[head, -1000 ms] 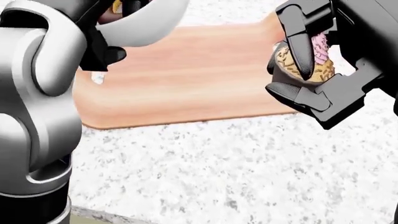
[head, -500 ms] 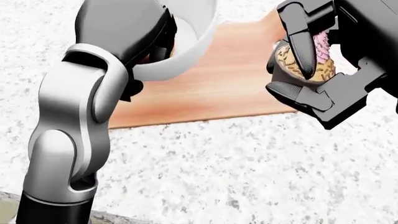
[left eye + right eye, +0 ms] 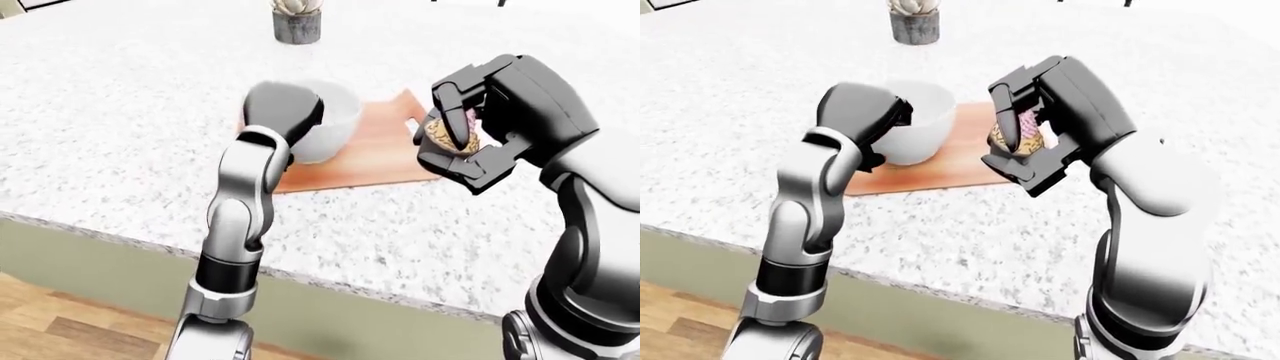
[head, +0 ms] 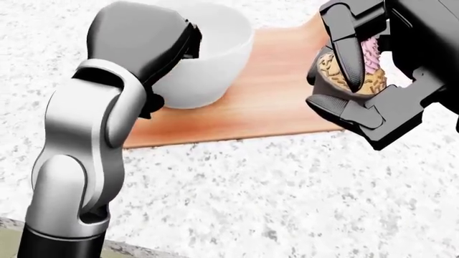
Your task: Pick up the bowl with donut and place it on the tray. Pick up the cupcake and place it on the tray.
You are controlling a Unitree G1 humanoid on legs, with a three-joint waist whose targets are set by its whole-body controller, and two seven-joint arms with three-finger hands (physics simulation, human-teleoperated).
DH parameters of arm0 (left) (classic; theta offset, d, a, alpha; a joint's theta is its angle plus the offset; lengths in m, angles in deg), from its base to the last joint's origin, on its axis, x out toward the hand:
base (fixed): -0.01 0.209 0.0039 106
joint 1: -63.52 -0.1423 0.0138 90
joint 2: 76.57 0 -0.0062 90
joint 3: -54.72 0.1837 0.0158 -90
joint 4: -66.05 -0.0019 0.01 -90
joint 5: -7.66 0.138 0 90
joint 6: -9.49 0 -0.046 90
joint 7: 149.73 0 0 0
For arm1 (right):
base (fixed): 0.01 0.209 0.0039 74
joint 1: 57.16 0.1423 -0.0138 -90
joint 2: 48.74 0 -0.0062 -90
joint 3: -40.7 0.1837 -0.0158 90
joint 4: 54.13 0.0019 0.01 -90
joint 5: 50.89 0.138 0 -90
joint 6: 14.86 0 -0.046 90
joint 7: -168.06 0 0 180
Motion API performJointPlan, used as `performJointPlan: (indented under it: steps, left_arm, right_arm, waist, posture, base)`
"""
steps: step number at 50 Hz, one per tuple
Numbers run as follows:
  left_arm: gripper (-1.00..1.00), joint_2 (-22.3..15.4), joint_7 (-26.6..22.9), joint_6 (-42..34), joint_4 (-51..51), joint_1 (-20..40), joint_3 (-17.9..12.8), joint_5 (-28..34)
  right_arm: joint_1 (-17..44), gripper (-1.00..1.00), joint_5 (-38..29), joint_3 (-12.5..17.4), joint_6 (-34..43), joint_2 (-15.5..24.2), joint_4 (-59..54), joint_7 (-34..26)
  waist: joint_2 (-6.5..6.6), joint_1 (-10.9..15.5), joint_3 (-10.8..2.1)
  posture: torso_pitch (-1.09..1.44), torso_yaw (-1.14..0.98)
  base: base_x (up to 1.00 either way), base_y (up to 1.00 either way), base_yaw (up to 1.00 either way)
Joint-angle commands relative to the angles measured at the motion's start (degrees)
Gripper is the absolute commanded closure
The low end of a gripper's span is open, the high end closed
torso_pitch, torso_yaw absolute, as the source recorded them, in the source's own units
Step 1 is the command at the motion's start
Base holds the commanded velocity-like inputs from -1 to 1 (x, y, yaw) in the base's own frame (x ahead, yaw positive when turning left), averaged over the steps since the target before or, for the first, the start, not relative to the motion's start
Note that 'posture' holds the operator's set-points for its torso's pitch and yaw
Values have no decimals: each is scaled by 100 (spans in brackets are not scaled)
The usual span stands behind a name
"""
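all three views look from the robot's head down over its arms at the speckled worktop point(image 3: 120, 112). the head view sits closest, cropped to the wooden tray point(image 4: 273, 97) and both wrists. the left-eye and right-eye views stand farther off, share the same tray, arms and worktop edge, and reach the potted plant point(image 3: 913, 21) at the top, the right-eye picture shifted sideways.
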Motion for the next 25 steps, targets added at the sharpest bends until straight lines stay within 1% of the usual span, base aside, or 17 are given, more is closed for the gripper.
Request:
performJointPlan:
  steps: [1, 4, 9, 12, 16, 18, 23, 25]
  left_arm:
    - [12, -3, 130, -32, 200, 194, -47, 16]
    - [8, 5, 144, -29, 185, 177, -37, 31]
    - [11, 11, 176, -4, 205, 95, -31, 38]
    - [7, 33, 101, -7, 380, -3, -26, 33]
    - [-5, 18, 12, 3, 583, -73, -50, 5]
    - [-16, 26, -104, -18, 778, -106, -62, -10]
    - [-22, 46, -315, -40, 1099, -135, -70, -23]
    - [-27, 44, -494, -79, 1282, -60, -102, -54]
  right_arm:
    - [176, 100, -33, 112, -134, 75, 90, 75]
    - [166, 100, -21, 132, -124, 87, 107, 69]
    - [139, 100, -1, 144, -122, 91, 127, 83]
    - [132, 100, 7, 144, -141, 99, 109, 94]
    - [133, 100, 25, 147, -184, 99, 68, 110]
    - [129, 100, 23, 135, -177, 97, 78, 114]
    - [153, 100, 20, 137, -133, 106, 106, 100]
    - [169, 100, 16, 130, -102, 122, 122, 88]
  waist:
    - [2, 2, -133]
    - [6, 7, -139]
    - [6, 8, -145]
    - [7, 9, -148]
    - [-3, 8, -144]
    - [-5, 8, -142]
    - [-11, 8, -128]
    - [-9, 12, -125]
  posture:
    - [0, 0]
    - [0, 0]
    - [0, 0]
    - [0, 0]
    - [0, 0]
    - [0, 0]
    - [0, 0]
    - [0, 0]
  base:
    - [0, 0, 0]
    - [0, 0, 0]
    - [0, 0, 0]
    - [0, 0, 0]
    - [0, 0, 0]
    - [0, 0, 0]
    - [0, 0, 0]
    - [0, 0, 0]
